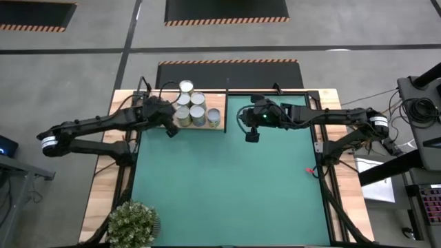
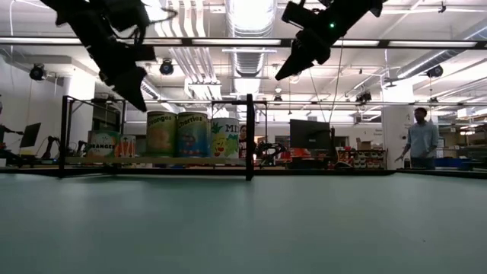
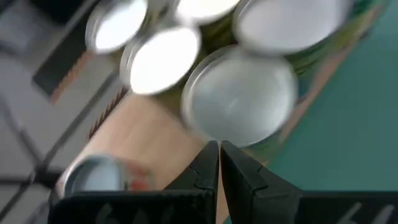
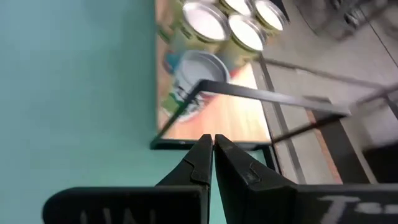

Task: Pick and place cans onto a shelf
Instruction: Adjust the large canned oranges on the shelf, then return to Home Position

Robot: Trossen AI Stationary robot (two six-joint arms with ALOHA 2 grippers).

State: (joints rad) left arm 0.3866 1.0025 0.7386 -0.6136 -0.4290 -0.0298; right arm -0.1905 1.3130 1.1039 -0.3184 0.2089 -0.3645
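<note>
Cans (image 1: 191,109), small printed metal cylinders with silvery tops, clustered on light-wood shelf (image 1: 155,122); rigid, smooth, likely light; best gripped across the sides. Left gripper (image 1: 169,129) and right gripper (image 1: 252,136) both closed, empty, raised nearby.

Cans (image 1: 191,109) upright, silvery tops up, mostly clustered close together on the light-wood shelf (image 1: 165,127) at the table's far edge.
</note>
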